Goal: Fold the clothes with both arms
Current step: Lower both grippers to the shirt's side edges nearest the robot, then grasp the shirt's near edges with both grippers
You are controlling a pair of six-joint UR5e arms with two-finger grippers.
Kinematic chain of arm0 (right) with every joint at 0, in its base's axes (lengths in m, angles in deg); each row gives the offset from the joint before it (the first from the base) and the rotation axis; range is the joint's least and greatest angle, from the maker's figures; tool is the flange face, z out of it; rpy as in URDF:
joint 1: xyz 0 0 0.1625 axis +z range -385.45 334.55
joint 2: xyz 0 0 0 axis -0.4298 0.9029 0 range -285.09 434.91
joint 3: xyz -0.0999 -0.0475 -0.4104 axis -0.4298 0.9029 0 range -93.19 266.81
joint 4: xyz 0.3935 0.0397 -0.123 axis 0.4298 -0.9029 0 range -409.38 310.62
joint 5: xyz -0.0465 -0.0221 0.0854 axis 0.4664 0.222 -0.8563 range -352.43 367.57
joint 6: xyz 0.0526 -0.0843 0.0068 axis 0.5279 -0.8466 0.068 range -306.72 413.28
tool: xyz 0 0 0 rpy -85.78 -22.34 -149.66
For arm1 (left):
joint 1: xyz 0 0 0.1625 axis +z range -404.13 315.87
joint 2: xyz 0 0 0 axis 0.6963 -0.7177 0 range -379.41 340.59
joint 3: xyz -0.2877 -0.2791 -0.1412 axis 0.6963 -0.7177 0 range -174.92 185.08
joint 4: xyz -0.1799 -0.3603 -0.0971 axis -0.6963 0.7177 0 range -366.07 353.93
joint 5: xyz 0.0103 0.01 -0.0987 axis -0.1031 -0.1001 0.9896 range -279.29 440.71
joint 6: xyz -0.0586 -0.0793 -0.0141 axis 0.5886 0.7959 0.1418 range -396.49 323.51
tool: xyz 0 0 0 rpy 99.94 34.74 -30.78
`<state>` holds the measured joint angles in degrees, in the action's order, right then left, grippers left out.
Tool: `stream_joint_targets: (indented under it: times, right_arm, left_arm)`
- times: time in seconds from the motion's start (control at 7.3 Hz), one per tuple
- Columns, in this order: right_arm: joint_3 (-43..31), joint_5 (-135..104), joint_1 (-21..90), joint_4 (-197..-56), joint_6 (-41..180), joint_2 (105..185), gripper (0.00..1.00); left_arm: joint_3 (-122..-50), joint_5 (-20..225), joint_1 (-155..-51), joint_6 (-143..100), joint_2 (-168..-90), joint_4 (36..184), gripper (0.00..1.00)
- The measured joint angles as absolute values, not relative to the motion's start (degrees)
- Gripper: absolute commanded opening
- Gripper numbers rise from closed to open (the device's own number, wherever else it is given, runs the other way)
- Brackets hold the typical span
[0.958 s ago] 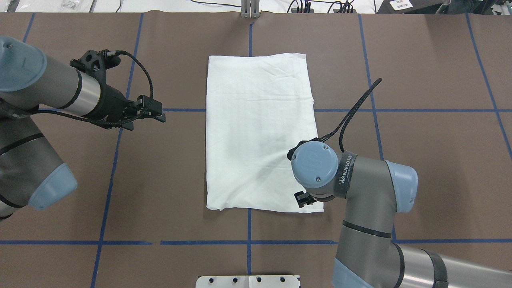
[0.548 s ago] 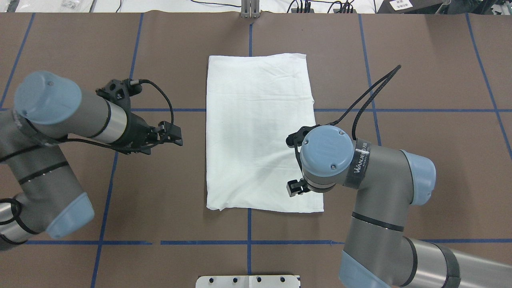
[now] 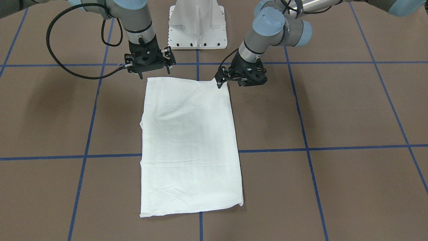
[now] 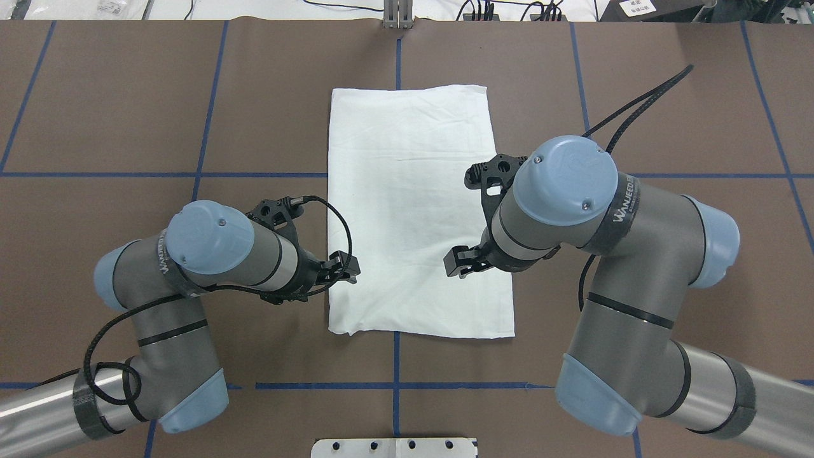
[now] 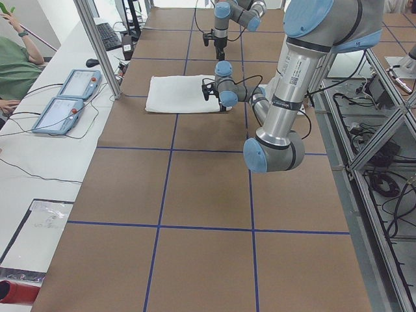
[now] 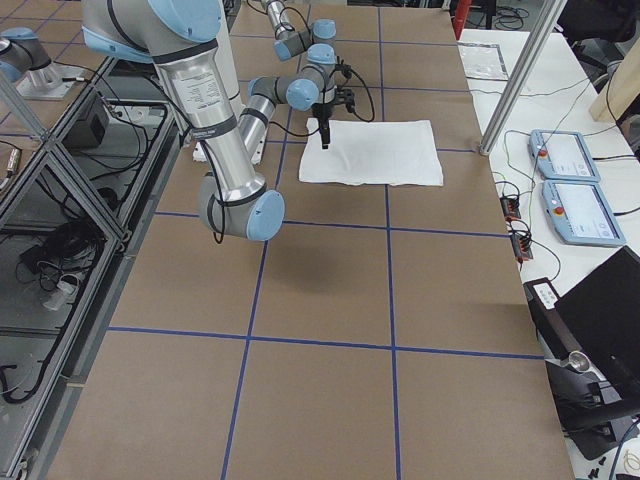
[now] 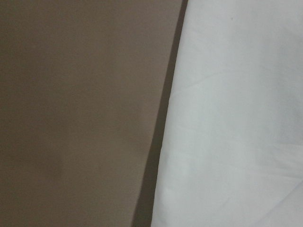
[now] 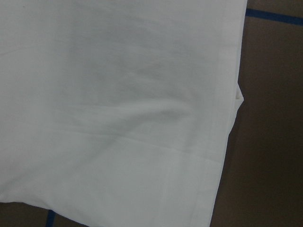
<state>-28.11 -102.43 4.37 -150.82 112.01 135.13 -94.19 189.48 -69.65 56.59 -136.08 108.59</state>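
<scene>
As T-shirt (image 4: pixel 407 191) lies flat, left gripper (image 4: pixel 348 270) at edge, right gripper (image 4: pixel 458 263) above, both parted

Even diffuse overhead light, soft blurred shadows cast on the brown table (image 3: pixel 334 107), white shirt (image 4: pixel 413 191) rendered bright, creases faintly kept, narrow dark shadow noted along its edge in left wrist view, both wrist views soft and dimmer, wide-angle lean seen in side views.

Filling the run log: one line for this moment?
phase: pre-grasp | shirt: folded rectangle, flat | left gripper: open, at near-left corner | right gripper: open, over near-right corner
</scene>
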Motion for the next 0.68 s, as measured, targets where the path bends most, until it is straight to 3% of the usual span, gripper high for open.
stream_joint_targets:
  times: [0.68]
  right_arm:
    - [-28.2, -104.2, 5.4, -150.6, 112.5, 134.9, 1.00]
  left_arm:
    - [-92.7, 188.4, -67.4, 59.6, -136.7, 110.6, 0.94]
